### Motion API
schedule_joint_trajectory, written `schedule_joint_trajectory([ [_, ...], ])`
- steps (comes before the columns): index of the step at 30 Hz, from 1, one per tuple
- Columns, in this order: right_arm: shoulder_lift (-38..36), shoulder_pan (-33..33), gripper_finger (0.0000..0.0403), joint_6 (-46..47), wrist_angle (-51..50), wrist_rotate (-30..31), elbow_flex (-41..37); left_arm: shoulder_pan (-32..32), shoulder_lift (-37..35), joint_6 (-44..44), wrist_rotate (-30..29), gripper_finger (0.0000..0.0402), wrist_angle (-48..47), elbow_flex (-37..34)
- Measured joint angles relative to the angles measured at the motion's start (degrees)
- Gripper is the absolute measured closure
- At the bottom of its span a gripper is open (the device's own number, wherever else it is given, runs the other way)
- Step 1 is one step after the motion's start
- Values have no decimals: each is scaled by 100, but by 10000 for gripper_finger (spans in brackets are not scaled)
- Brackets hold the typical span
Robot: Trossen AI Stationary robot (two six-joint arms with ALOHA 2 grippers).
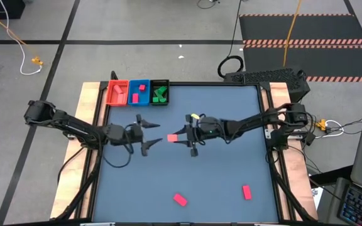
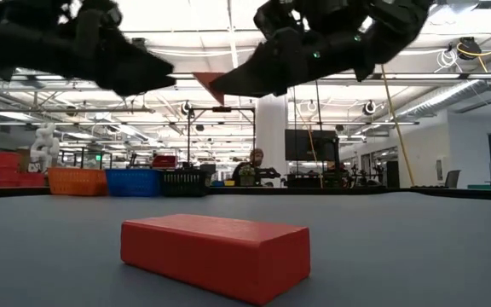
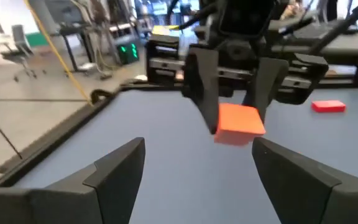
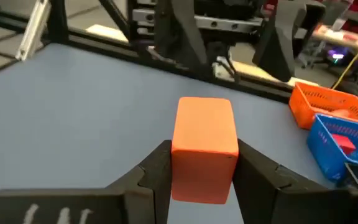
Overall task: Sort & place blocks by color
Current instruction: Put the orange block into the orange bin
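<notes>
While my right gripper (image 1: 182, 137) pinches the salmon-orange rectangular block (image 1: 173, 137) above the worktop's middle, I see the spread left gripper (image 1: 151, 134) directly facing it, just beside.

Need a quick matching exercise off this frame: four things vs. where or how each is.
Things:
1. orange block
2. left gripper
3. green blocks
4. two pink-red blocks

States:
a. in the black tray
b. lying loose on the table's near part
c. clamped in the right gripper, above the table
d. open, facing the held block

Pairs: 1-c, 2-d, 3-a, 4-b
</notes>
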Motion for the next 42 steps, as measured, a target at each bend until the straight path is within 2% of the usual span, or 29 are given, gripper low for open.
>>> schedule_joint_trajectory([
  [3,0,39,282,-31,353,246,-203,-16,325,-35,8,101,-291,330],
  [12,2,-26,282,-110,463,234,-283,-14,932,-77,605,101,-261,934],
  [22,0,-27,282,-19,673,215,-279,86,1179,-89,399,101,-149,925],
  [37,0,-30,282,41,632,208,-279,65,1184,43,391,101,38,927],
  [42,1,-30,282,43,660,208,-279,65,1220,44,395,127,57,927],
])
